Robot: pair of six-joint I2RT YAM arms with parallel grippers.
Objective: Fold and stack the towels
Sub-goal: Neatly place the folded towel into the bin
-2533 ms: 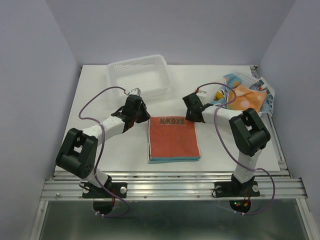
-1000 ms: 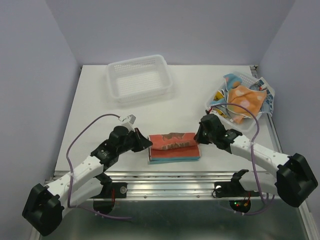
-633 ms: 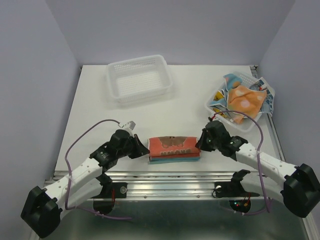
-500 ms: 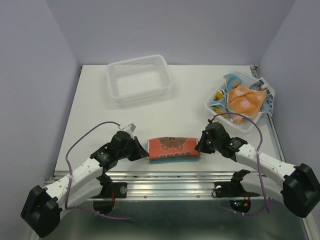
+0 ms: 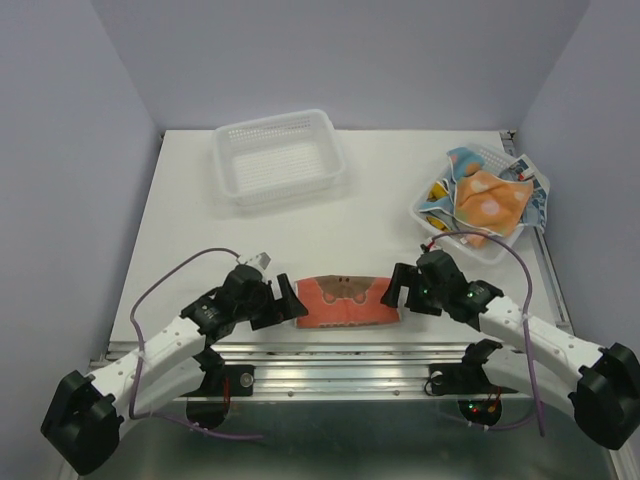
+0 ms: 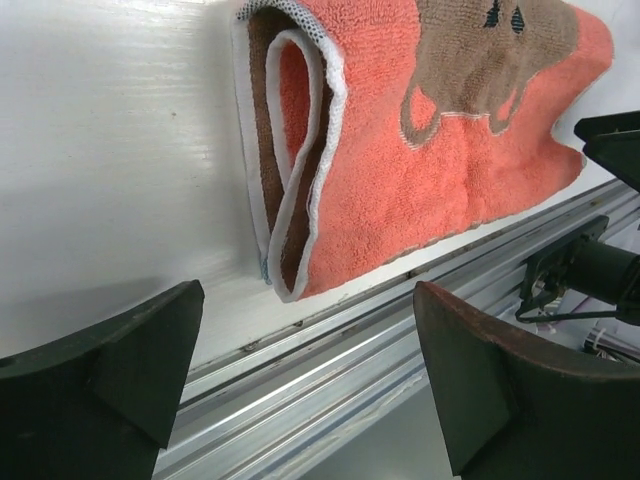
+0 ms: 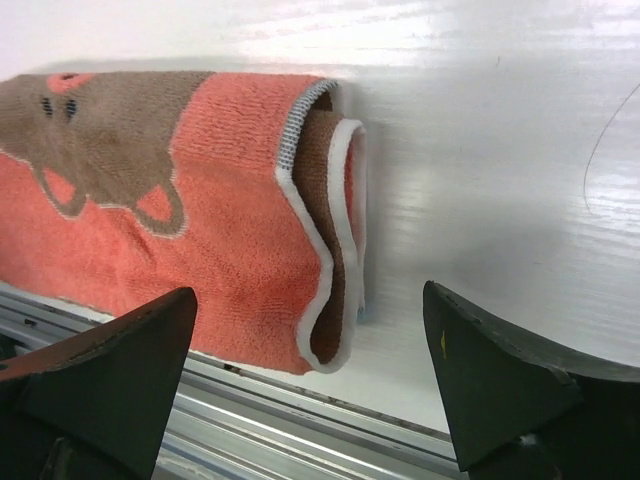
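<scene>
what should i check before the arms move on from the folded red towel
1. Left gripper open, clear of the cloth: ok
2. Right gripper open, clear of the cloth: ok
3. Red-orange towel folded over, ends looped loosely: ok
4. Towel fully on the table, though close to its near edge: ok
5. Lower towel lined up beneath: cannot tell, only a sliver shows
6. Right basket emptied: not ok, unfolded towels remain

left tool fingers [image 6: 100,370]: cut off by bottom edge | red-orange towel [image 7: 150,220]: top cropped
</scene>
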